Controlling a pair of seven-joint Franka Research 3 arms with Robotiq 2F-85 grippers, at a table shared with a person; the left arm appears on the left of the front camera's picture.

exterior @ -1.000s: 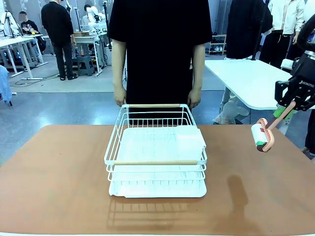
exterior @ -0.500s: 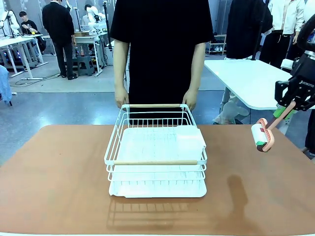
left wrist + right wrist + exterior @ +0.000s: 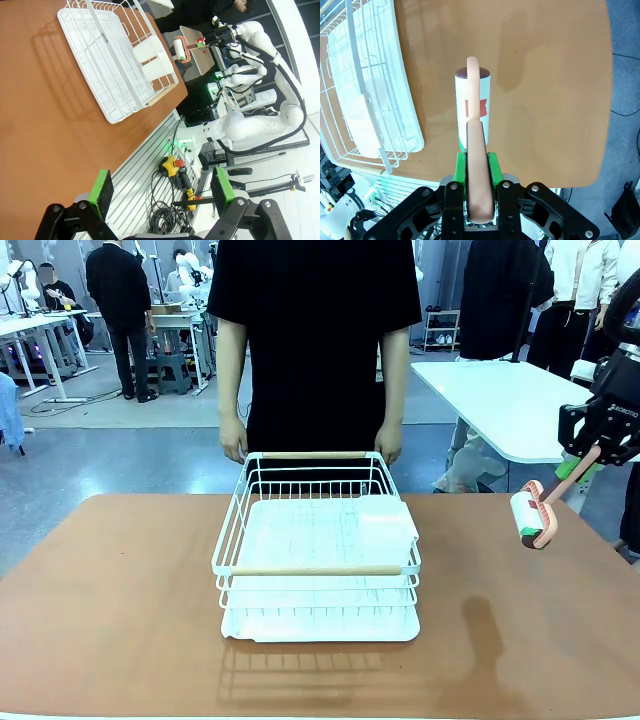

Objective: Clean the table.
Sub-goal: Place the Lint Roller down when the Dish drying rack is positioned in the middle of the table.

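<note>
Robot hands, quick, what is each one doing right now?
Left gripper: open, holding nothing.
Right gripper: shut on the pink handle of the lint roller, held above the table.

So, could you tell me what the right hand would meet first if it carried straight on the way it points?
Probably the bare table: the right hand points down at it, lint roller leading.

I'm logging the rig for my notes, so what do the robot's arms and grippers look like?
Both arms are glossy white with rounded joints and black cables. The left gripper and right gripper are black, angular, bolted linkages with bright green pads. The right one carries small white lettering.
</note>
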